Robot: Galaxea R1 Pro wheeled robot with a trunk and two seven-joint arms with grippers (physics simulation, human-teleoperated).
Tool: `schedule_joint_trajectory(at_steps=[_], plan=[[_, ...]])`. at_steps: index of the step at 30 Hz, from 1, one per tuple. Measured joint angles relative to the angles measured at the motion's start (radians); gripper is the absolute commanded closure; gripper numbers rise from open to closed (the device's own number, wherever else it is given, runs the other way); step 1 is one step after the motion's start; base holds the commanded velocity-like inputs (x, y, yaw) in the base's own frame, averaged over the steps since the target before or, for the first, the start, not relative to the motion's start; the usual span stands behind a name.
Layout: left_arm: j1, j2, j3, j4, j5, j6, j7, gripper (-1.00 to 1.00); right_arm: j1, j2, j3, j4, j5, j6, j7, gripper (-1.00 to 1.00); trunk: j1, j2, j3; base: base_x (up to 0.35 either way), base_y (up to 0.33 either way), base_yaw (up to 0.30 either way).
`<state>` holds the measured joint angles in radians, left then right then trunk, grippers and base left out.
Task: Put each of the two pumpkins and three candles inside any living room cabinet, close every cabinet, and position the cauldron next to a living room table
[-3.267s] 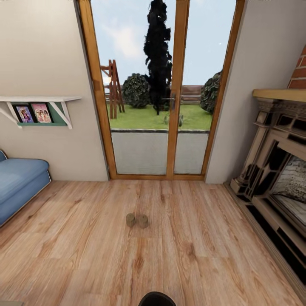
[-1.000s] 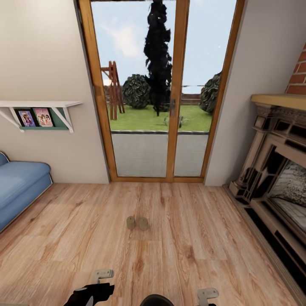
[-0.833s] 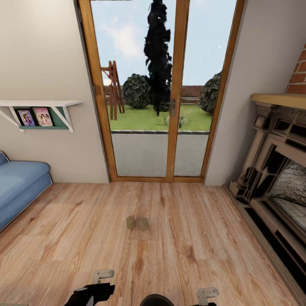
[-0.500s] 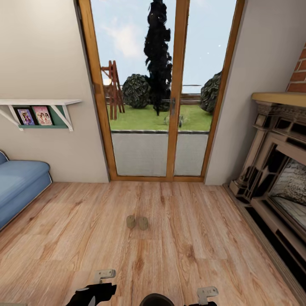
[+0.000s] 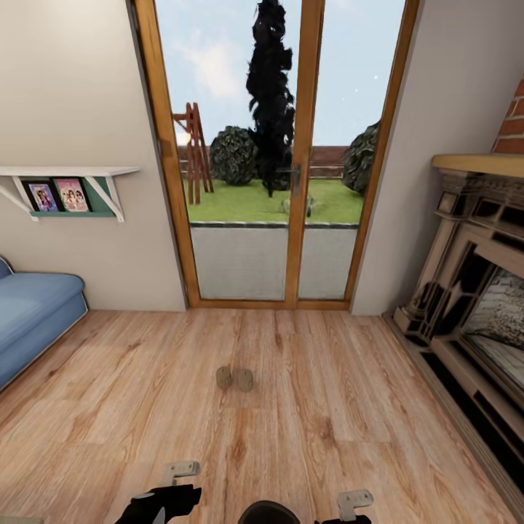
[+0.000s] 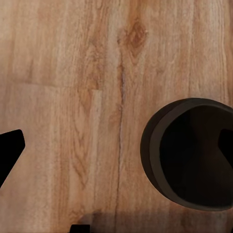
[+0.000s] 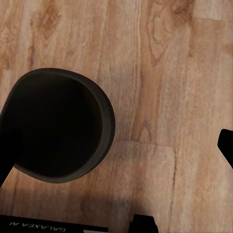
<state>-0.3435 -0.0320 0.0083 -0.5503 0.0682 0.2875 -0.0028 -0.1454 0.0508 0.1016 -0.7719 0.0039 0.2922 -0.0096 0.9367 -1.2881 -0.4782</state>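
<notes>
Where floor (image 5: 349, 407) lies bare, candles (image 5: 234, 378).

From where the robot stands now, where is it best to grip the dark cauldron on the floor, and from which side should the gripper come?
Probably the rim. The cauldron stands upright on the wood floor with its round mouth open upward, close before the robot's base. Its wall looks thin, so coming straight down from above, with one finger inside and one outside the rim, should suit it. The left gripper already hangs open above it, one fingertip over the mouth.
</notes>
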Motion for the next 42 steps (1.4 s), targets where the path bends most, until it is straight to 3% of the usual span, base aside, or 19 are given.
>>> schedule_joint_trajectory(at_steps=[26, 33, 37, 42], plan=[[0.000, -0.014, -0.004, 0.036, -0.010, -0.004, 0.004, -1.00, 0.000, 0.000, 0.000, 0.002, 0.000, -0.029, 0.000, -1.00, 0.100, -0.182, -0.082, 0.000, 0.000, 0.000], [0.000, -0.029, -0.006, 0.043, -0.012, -0.005, 0.009, -1.00, 0.000, 0.001, 0.000, 0.002, 0.000, -0.030, 0.000, -1.00, 0.127, -0.231, -0.103, 0.000, 0.000, 0.000], [0.000, -0.041, -0.020, 0.053, -0.014, -0.008, 0.010, -1.00, 0.000, 0.001, 0.000, 0.002, 0.000, -0.030, 0.000, -1.00, 0.142, -0.259, -0.116, 0.000, 0.000, 0.000], [0.000, -0.045, -0.049, 0.086, -0.013, -0.068, 0.011, -1.00, 0.000, 0.005, 0.000, 0.002, 0.000, -0.030, 0.000, -1.00, 0.161, -0.294, -0.132, 0.000, 0.000, 0.000]])
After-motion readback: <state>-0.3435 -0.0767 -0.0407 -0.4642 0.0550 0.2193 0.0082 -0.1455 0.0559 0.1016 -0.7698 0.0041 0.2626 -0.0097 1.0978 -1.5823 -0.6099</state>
